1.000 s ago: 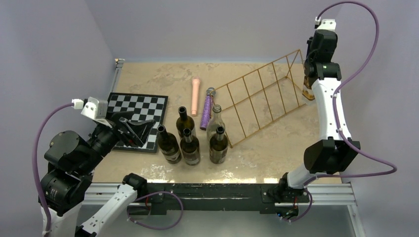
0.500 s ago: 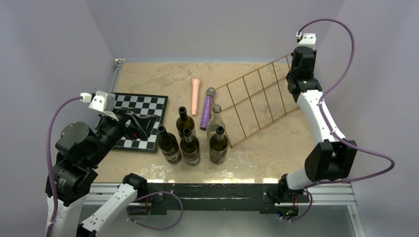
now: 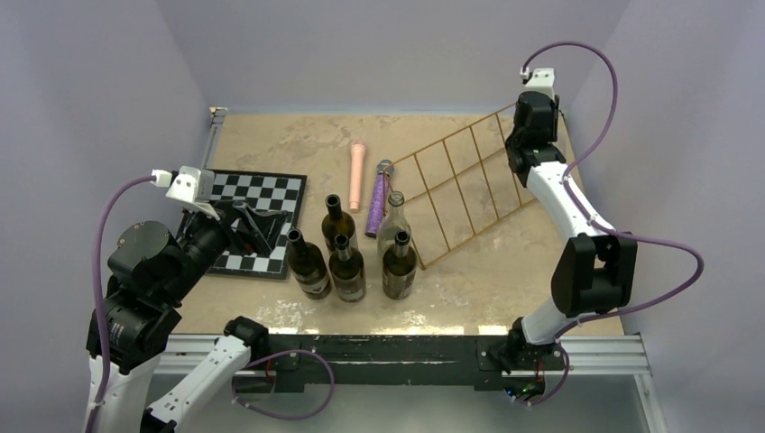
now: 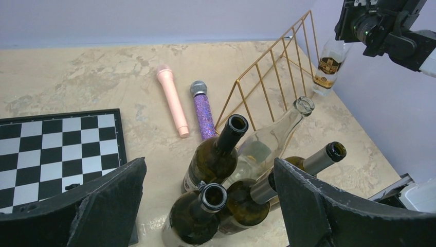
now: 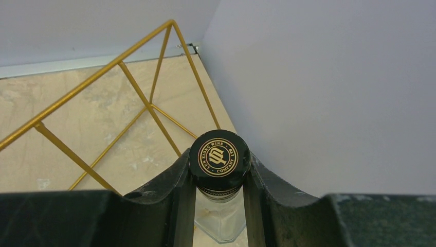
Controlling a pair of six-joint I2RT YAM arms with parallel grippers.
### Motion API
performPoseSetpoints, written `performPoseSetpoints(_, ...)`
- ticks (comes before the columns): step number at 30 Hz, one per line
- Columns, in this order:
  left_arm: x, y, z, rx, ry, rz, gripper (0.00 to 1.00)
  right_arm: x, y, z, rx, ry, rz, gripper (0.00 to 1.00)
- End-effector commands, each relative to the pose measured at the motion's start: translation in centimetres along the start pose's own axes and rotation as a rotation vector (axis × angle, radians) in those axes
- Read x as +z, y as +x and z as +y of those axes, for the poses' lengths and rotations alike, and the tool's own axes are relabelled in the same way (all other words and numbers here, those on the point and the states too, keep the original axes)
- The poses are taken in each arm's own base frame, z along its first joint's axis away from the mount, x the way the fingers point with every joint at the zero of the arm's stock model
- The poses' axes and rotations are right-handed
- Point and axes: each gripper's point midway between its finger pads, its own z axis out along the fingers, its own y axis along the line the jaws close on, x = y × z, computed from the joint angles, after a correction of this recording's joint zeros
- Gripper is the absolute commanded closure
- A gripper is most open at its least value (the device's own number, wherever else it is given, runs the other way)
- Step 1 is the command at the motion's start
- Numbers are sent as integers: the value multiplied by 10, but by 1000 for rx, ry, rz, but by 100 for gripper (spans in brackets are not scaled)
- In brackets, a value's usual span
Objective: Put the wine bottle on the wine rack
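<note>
Top view, left gripper (image 3: 252,229): we see it spread wide over the chessboard (image 3: 271,192), holding nothing.
Top view, wine rack (image 3: 469,176): it lies right of the standing bottles (image 3: 350,257); the right arm (image 3: 555,191) reaches over its far end.
Left wrist view, wine bottle (image 4: 328,64): clear glass with a gold label, upright just beside the wine rack's far right end, outside the bays.
Right wrist view, right gripper (image 5: 219,163): clenched on the wine bottle's black cap (image 5: 219,157), a finger on each side.
Right wrist view, contact: we cannot tell whether glass touches wire.
</note>
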Motion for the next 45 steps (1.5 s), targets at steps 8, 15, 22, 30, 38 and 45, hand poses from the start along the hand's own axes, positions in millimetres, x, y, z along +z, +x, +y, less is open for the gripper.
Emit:
performPoseSetpoints(8, 3, 1, 4, 11, -18, -1, 2, -18, -52, -27, 257, 50, -40, 100)
performPoseSetpoints(15, 3, 2, 5, 13, -20, 1, 2, -19, -45, -24, 276, 51, 20, 100)
performPoseSetpoints(22, 3, 3, 6, 13, -25, 3, 2, -4, -33, -10, 218, 53, 58, 100)
performPoseSetpoints(30, 3, 4, 7, 13, -29, 7, 2, 11, -23, 6, 182, 33, 80, 100)
performPoseSetpoints(38, 10, 8, 5, 9, -20, 29, 2, 21, -13, 21, 129, 3, 106, 82)
performPoseSetpoints(45, 12, 13, 7, 9, -27, 46, 2, 33, -13, 34, 130, -14, 124, 66)
